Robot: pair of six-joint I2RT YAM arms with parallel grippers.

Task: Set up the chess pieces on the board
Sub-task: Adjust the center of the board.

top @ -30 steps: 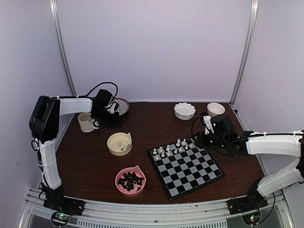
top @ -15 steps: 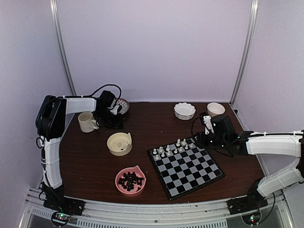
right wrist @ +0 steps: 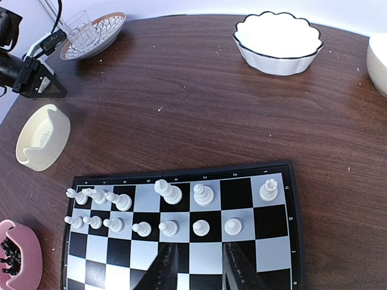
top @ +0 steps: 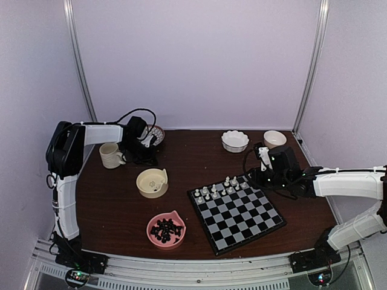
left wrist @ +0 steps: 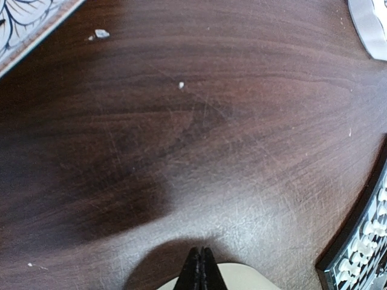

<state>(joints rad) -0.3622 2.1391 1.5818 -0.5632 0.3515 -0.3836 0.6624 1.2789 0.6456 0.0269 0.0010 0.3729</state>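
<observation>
I see the chessboard (top: 242, 219) lying at an angle on the dark wooden table (top: 199, 160), near and right of centre. The white pieces (right wrist: 169, 192) stand only on its two far rows: seven pawns in the nearer row, its right end square bare, and six taller men behind them with gaps between. The black pieces (top: 165, 230) lie heaped in a pink bowl (top: 149, 234) just left of the board, none set out yet, so I judge the job under half done. My right gripper (right wrist: 199, 266) hovers at the board's far right side, fingers spread and holding nothing, the white ranks before it, well placed, I think, for tending them. My left gripper (left wrist: 201, 272) is at the far left beside a mug (top: 110, 156), fingers pressed together and empty, on the far side of a cream dish (top: 141, 183). It is likely there to fetch leftover white men, though I cannot tell whether the dish holds any.
</observation>
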